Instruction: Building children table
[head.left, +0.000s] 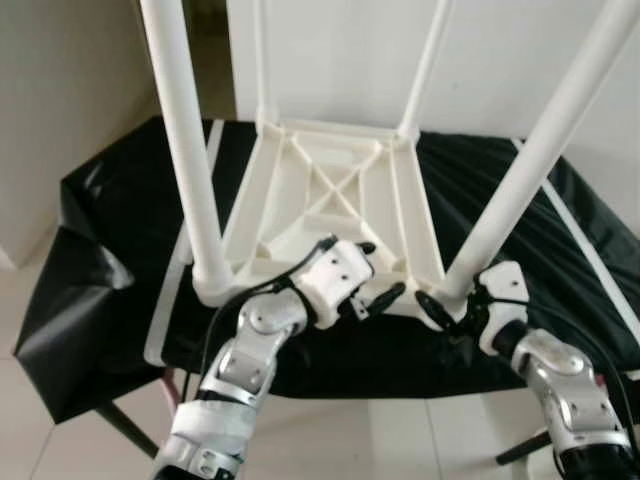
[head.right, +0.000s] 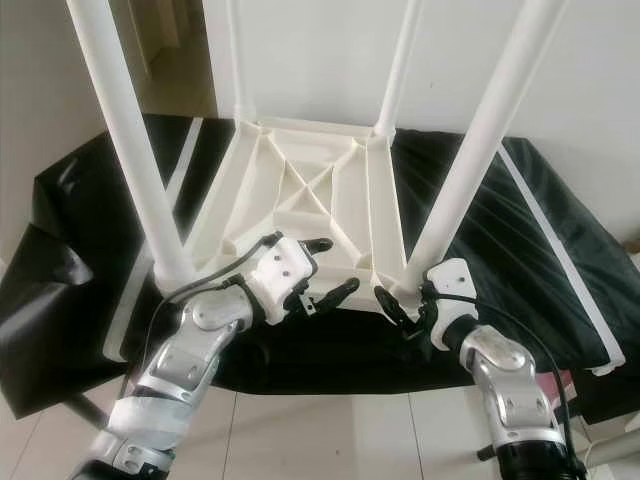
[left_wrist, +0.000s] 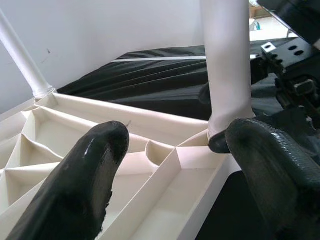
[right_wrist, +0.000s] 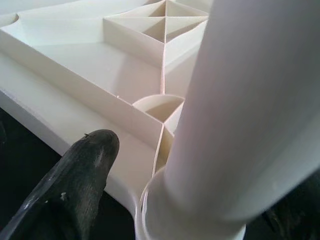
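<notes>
1. On the black-draped tabletop (head.left: 110, 230) the white table (head.left: 330, 200) lay upside down, four legs up.
2. The right pincer (head.right: 405, 303) sat at the near right leg (head.right: 470, 160), its fingers either side of the base; a firm, square twist would seat it, I judged.
3. The left pincer (head.right: 322, 270), at nine o'clock from that leg, gaped over the frame's near edge, holding nothing.

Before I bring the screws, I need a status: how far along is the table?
Done: all four legs stand in the upturned tabletop on the black cloth. In hand: the right claw sits at the near right leg, the left claw open over the near edge. Left: turning it upright.
</notes>
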